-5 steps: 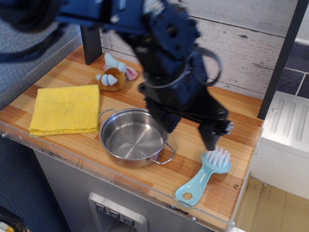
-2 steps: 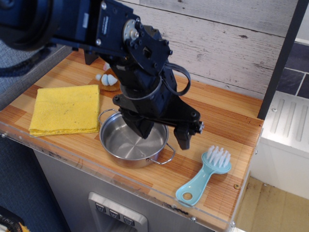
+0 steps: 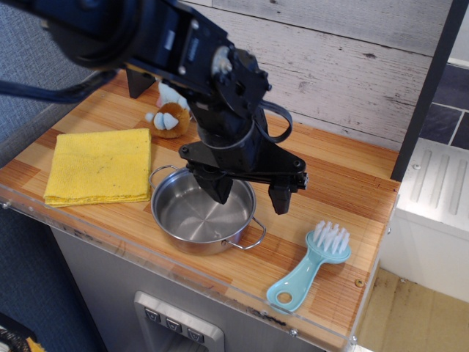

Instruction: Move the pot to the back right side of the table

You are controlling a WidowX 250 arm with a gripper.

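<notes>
The pot sits near the front edge of the table, about midway along its width, upright and empty, its shiny bowl open to view. One wire loop handle shows at its near right, another at its far left; the far right part of the rim is covered by the arm. The gripper hangs over that far right rim with its two fingers spread wide: the left finger appears over the bowl in the view, the right finger stands outside the pot's wall, above bare wood. The right finger does not touch the metal; whether the left finger does cannot be told.

Just left of the pot lies a folded yellow cloth, close to the left handle. Behind the pot, toward the far left, a plush toy rests on the wood, its right side hidden by the dark arm, which is blurred at the upper left and cut off by the frame. Right of the pot, near the front right corner, lies a light blue brush, bristles up, well apart from the pot.
</notes>
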